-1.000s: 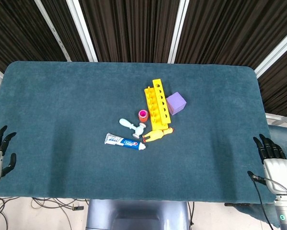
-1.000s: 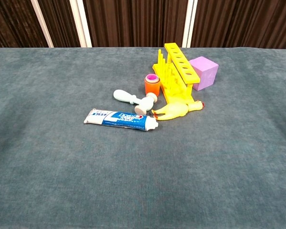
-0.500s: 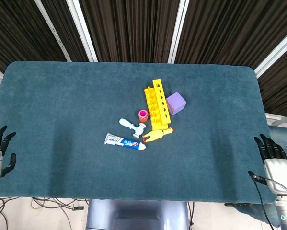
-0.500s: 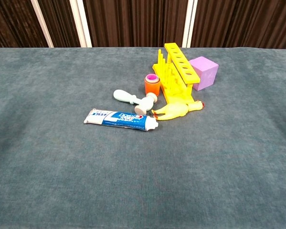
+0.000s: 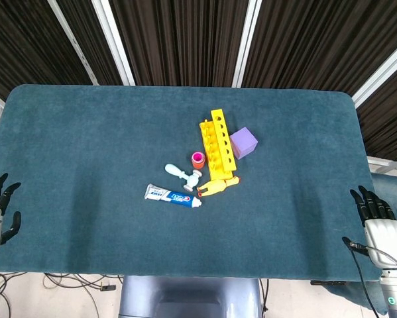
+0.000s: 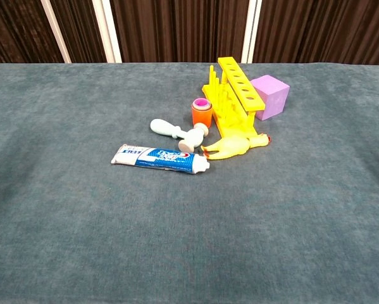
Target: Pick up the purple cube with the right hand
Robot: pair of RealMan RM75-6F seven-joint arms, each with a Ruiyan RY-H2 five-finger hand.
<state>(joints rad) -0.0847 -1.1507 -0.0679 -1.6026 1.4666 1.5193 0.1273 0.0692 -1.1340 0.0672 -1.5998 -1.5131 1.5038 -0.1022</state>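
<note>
With my right hand (image 5: pixel 378 215) empty, fingers spread, far from the purple cube (image 5: pixel 243 142), I risk knocking the touching yellow rack (image 5: pixel 217 144) when grasping.

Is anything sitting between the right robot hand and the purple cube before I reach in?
Nothing visible does. The right robot hand is at the table's near right corner, and only bare cloth lies between it and the purple cube. The yellow rack stands against the cube's far side from the robot hand, so it could crowd the fingers there.
</note>
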